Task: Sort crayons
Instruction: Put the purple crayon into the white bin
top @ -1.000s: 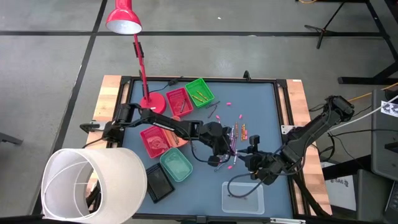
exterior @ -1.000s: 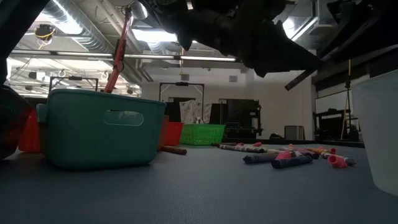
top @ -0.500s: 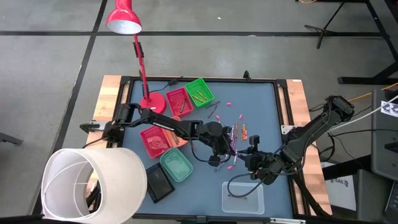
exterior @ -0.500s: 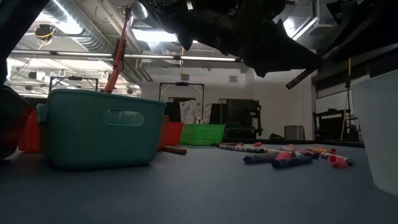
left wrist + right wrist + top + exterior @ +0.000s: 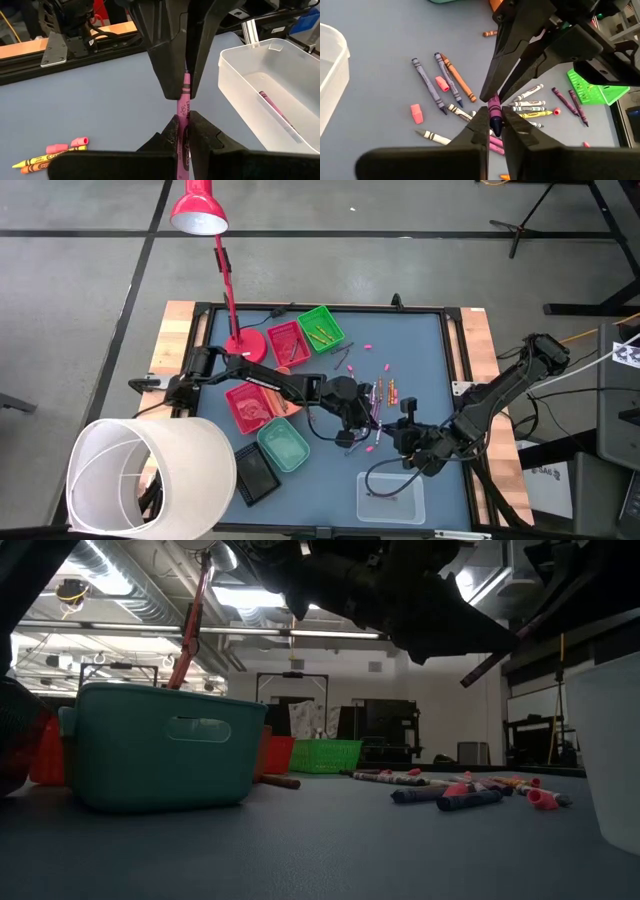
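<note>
Since the earlier frame almost nothing on the bench [image 5: 430,340] has shifted; only the right end effector [image 5: 493,116] has drawn its fingers in around the far end of a magenta crayon [image 5: 182,105] that the left end effector [image 5: 182,131] has clamped between shut fingers. In the high view the two meet just right of the frame's centre, left end effector [image 5: 357,418] and right end effector [image 5: 398,435] nose to nose above the loose crayons [image 5: 384,392] scattered in the middle of the bench. The left wrist view shows the crayon spanning the gap between both pairs of fingers; the right wrist view shows its purple tip [image 5: 494,106] sitting between the right fingers, which look closed on it or very nearly so. The step in hand appears to be a handover of this one crayon from left arm to right. Next, the right fingers would need to be firm on the crayon before the left ones let go, or it will drop among the others. A clear tub [image 5: 392,498] at the lower middle of the high view, already holding one similar crayon [image 5: 274,106], seems the likely destination, though that is a guess. Red [image 5: 288,343], green [image 5: 320,328] and teal trays [image 5: 283,445] sit left of centre.
</note>
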You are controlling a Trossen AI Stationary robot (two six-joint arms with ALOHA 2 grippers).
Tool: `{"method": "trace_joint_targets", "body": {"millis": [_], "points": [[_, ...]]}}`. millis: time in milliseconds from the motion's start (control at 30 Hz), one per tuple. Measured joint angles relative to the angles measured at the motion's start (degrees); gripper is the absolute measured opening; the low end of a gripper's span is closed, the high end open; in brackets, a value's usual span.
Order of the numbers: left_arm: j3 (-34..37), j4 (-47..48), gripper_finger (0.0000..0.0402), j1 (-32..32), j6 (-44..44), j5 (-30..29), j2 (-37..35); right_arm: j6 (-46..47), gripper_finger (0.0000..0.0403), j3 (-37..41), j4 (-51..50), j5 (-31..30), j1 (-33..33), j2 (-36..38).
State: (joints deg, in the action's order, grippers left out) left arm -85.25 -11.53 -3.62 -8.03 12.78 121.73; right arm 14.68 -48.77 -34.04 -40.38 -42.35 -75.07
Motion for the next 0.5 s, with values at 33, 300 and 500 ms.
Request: {"method": "trace_joint_targets", "body": {"millis": [33, 300, 500], "points": [[0.0, 0.0, 0.0008, 0.0, 0.0, 0.0, 0.0, 0.0, 0.0030, 0.0, 0.0, 0.1, 0.0, 0.0], [0.0, 0.5, 0.0060, 0.0, 0.1, -0.2, 0.0, 0.0, 0.0012, 0.0, 0.5, 1.8, 0.0, 0.0], [-0.1, 3.3, 0.0104, 0.0, 0.2, -0.1, -0.1, 0.0, 0.0021, 0.0, 2.3, 4.2, 0.0, 0.0]]}}
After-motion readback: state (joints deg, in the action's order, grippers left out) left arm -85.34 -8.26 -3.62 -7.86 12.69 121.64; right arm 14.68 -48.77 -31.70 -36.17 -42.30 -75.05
